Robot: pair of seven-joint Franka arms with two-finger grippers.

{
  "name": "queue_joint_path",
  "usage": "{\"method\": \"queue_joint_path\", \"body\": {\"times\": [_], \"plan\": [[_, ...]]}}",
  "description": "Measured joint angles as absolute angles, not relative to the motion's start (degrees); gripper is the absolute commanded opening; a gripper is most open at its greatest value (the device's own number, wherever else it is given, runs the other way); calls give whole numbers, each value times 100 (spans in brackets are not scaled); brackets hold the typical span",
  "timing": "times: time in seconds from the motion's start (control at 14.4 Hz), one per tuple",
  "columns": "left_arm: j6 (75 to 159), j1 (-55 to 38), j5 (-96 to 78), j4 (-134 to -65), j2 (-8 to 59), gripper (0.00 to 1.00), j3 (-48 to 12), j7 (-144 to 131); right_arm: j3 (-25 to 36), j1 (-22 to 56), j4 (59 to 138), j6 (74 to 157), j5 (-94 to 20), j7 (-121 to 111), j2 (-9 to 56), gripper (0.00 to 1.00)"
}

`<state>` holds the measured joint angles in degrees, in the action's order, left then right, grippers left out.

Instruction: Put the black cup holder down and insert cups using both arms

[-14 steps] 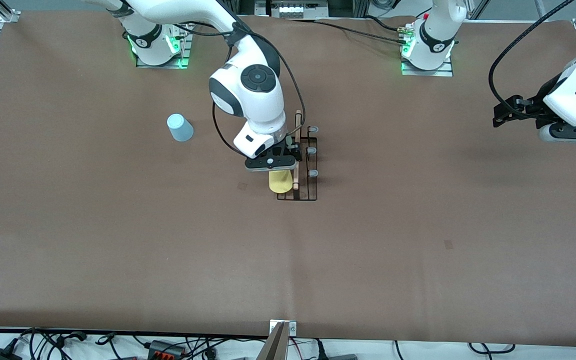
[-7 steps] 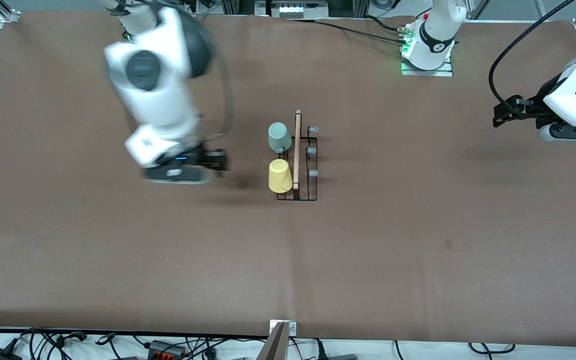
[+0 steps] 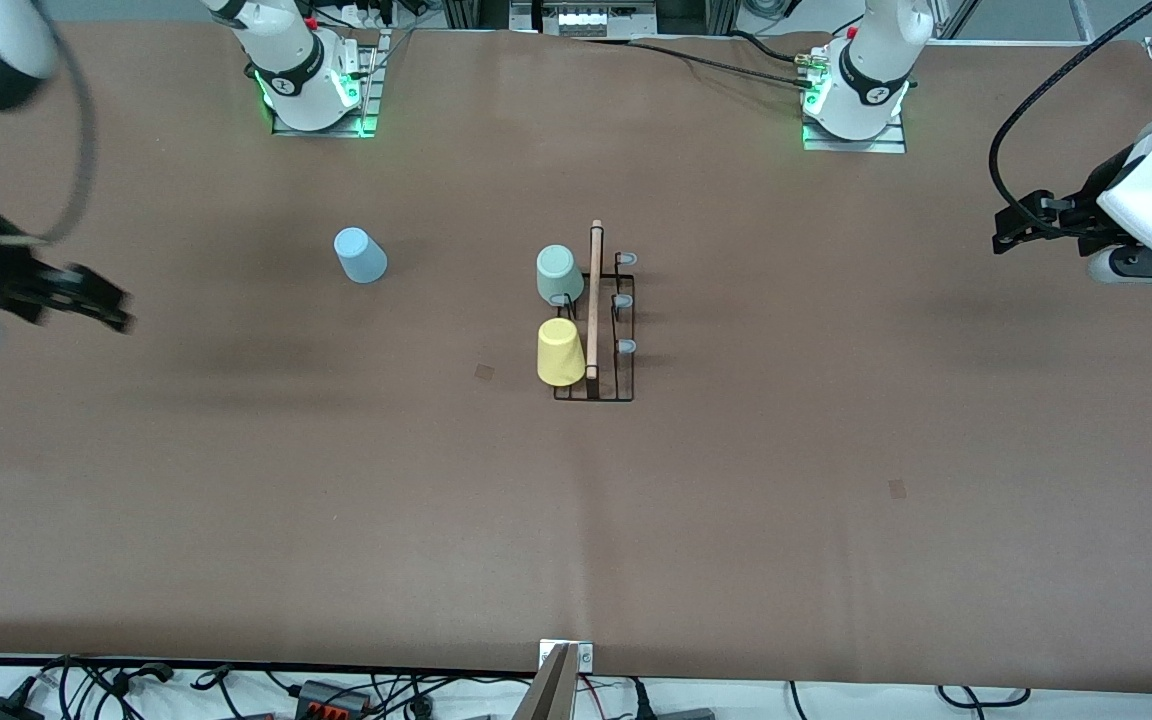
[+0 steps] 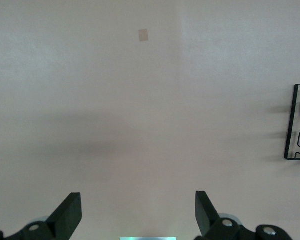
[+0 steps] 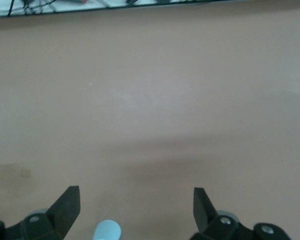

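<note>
Front view: the black cup holder [image 3: 596, 330] stands mid-bench [image 3: 736, 500], with the pale green cup [image 3: 558, 274] and the yellow cup [image 3: 560, 352] hung on its pegs, the yellow one nearer the camera. The light blue cup [image 3: 360, 255] sits upside down on the bench, toward the right arm's end. The right end effector [image 3: 86, 298] hovers over that end, fingers spread wide, empty. The left end effector [image 3: 1021, 222] waits over its own end, fingers apart, nothing held.

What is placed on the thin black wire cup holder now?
On the black wire cup holder sit an upturned pale green cup and yellow cup. Their pegs are covered; four grey-tipped pegs stand bare.
</note>
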<state>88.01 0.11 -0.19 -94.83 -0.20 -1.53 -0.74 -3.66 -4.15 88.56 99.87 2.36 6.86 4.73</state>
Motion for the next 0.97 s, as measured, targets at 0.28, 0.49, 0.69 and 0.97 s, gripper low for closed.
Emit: {"method": "queue_joint_path", "body": {"times": [0.28,0.49,0.69,0.97], "plan": [[8679,9,-19,-9462,-27,100,-156,-74,-323,-535,8631,9025,199,659,272,100],[8671,9,-19,-9459,-27,100,-154,-74,-370,-507,8661,9023,199,660,535,100],[8669,10,-19,-9458,-27,100,-153,-74,-380,-460,8664,9288,199,615,742,100],[8669,11,-19,-9458,-27,100,-152,-74,-397,-280,8649,9360,200,605,706,100]]}}
